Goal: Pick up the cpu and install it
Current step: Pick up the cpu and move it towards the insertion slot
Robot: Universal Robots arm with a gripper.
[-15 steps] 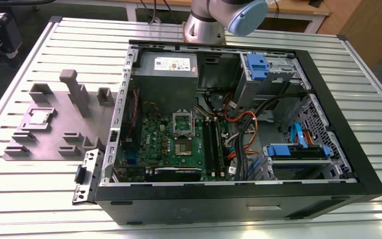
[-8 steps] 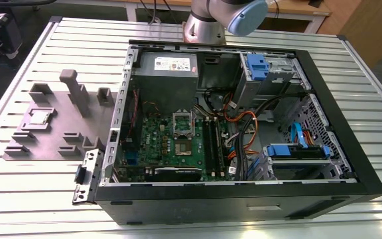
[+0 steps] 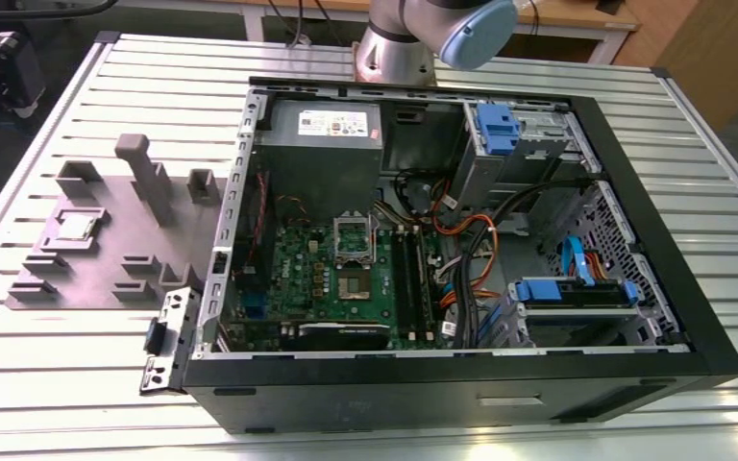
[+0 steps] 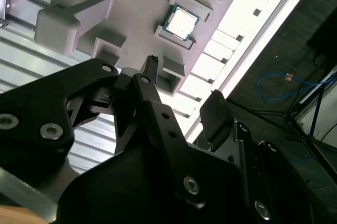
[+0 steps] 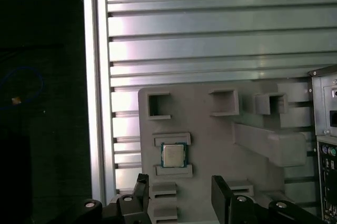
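Above the grey tray (image 5: 210, 140), the jaws stand part open — empty, cpu (image 5: 172, 155) untouched.

You have on hand: one cpu (image 5: 172, 155), one grey tray (image 5: 210, 129), one open computer case (image 3: 472, 386), one green motherboard (image 3: 303, 264), one slatted tabletop (image 3: 61, 376), one gripper (image 5: 180, 186) with two jaws set apart.
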